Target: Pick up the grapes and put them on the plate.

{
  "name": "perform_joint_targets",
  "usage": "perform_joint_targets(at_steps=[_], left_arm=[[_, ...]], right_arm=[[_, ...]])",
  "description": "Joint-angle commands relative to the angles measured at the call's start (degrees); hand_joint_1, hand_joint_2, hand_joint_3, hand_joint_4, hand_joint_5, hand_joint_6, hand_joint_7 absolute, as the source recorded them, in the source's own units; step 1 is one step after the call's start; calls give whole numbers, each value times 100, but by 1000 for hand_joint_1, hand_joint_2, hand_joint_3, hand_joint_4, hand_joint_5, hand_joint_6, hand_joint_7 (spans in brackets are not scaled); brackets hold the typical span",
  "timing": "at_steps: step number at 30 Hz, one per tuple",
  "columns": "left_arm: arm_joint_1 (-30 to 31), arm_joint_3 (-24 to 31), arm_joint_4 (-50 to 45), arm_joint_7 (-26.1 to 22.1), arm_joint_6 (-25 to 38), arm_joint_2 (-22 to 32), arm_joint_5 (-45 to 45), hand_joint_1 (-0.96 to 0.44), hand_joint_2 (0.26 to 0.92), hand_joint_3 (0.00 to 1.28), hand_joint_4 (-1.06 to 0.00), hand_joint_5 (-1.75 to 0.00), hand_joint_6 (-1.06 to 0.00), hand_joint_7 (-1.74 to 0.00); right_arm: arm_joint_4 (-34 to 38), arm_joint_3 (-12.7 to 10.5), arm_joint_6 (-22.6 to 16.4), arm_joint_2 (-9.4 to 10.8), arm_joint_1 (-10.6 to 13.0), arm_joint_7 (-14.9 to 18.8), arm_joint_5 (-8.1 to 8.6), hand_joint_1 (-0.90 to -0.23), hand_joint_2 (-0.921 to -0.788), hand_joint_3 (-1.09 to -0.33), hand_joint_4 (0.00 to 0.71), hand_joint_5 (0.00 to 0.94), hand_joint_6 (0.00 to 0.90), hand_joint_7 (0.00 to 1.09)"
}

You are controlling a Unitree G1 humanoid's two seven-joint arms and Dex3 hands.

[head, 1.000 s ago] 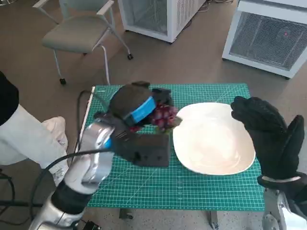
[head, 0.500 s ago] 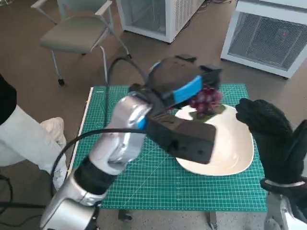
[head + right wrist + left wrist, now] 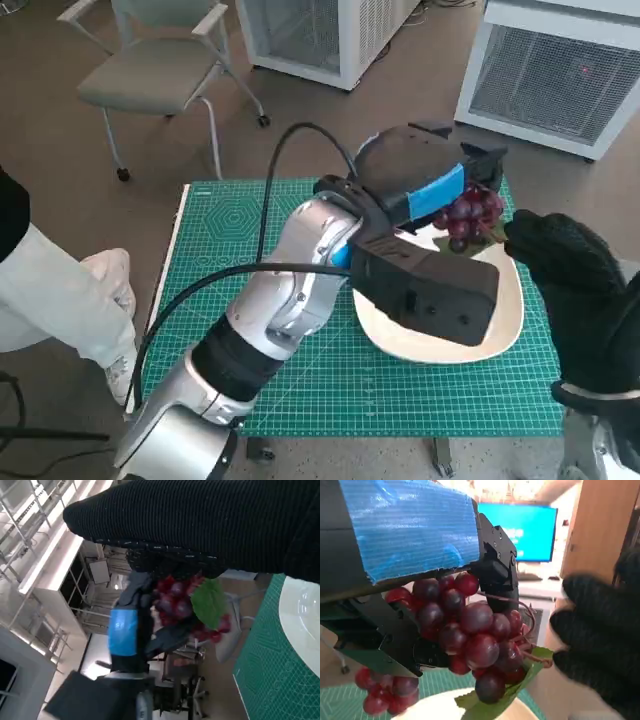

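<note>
A bunch of dark red grapes (image 3: 472, 214) with a green leaf hangs in the air above the far right part of the white plate (image 3: 505, 320). My left hand (image 3: 420, 182) grips the bunch from the side. In the left wrist view the grapes (image 3: 470, 635) fill the middle under the blue-taped back of that hand (image 3: 405, 535). My gloved right hand (image 3: 575, 290) is raised beside the plate's right edge, close to the grapes, fingers apart and holding nothing. The right wrist view shows the grapes (image 3: 182, 605) and the left hand (image 3: 127, 630) past the glove (image 3: 210, 525).
The plate lies on a green cutting mat (image 3: 250, 380) covering the small table. A grey chair (image 3: 150, 70) stands on the floor at the far left. White cabinets (image 3: 560, 70) stand behind the table. A person's pale trouser leg (image 3: 50, 300) is at the left.
My left hand has carried the grapes up and rightward, from beside the plate's left edge to above its far right part. The right hand has stayed about where it was.
</note>
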Motion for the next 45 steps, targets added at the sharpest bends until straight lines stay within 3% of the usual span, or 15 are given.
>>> perform_joint_targets(at_steps=[1,3,5,7,11,13,14,16,17,19,21,23,27,33,45], left_arm=[[-273,-34,171,107,-96,-84,-39,2,794,306,-654,-1175,-641,-1274],[-285,-56,209,107,-91,-95,-28,2,686,520,-609,-1260,-639,-1335],[-293,-72,233,98,-96,-98,-25,2,646,609,-574,-1287,-638,-1379],[-305,-82,268,76,-110,-102,-40,1,675,567,-549,-1273,-646,-1374],[-350,-62,433,-85,-127,-142,-166,1,823,302,-513,-1337,-679,-1185],[-385,-50,539,-261,-101,-168,-265,1,872,216,-541,-1319,-640,-1190],[-401,-43,582,-381,-79,-176,-325,35,876,206,-561,-1305,-602,-1138],[-440,-21,686,-716,-53,-185,-499,133,817,291,-579,-1293,-535,-854],[-466,-13,754,-870,-73,-184,-586,153,773,324,-566,-1237,-494,-645],[-527,-16,917,-1100,-174,-174,-726,45,728,279,-456,-925,-433,-349],[-584,-53,1100,-1195,-319,-162,-786,-85,736,164,-345,-511,-376,-165],[-631,-97,1293,-1200,-436,-166,-792,-174,750,90,-275,-240,-338,-77],[-686,-138,1628,-1081,-554,-215,-753,-263,761,36,-187,-56,-291,-18],[-656,-175,1878,-819,-728,-228,-691,-319,769,18,-121,-7,-252,-2],[-438,-214,2040,192,-987,-23,-443,-370,826,23,-152,-17,-264,-13]], right_arm=[[39,-23,-5,33,158,-108,-62,-336,-921,-593,383,897,271,1028],[45,-15,-21,37,160,-141,-82,-335,-921,-593,387,894,274,1027],[46,-8,-29,40,161,-167,-95,-335,-921,-594,389,891,277,1027],[42,1,-32,44,162,-192,-107,-335,-921,-595,391,889,281,1027],[28,18,-29,60,156,-249,-144,-335,-921,-595,394,884,284,1026],[26,26,-26,67,148,-270,-159,-335,-921,-596,395,882,285,1025],[24,31,-25,70,145,-278,-165,-335,-921,-596,396,881,285,1025],[23,43,-28,77,141,-292,-177,-334,-921,-596,396,879,286,1024],[26,49,-32,80,139,-296,-182,-334,-921,-596,397,878,286,1024],[35,59,-42,84,135,-302,-191,-334,-921,-596,397,877,286,1023],[43,65,-46,87,131,-302,-196,-334,-921,-596,398,876,286,1023],[50,63,-43,87,126,-295,-195,-334,-921,-597,397,874,286,1022],[66,60,-38,81,122,-272,-185,-332,-921,-598,398,872,285,1022],[89,56,-32,60,123,-217,-143,-329,-921,-600,398,871,284,1022],[66,83,6,40,132,-98,-67,-334,-921,-598,398,874,281,1027]])
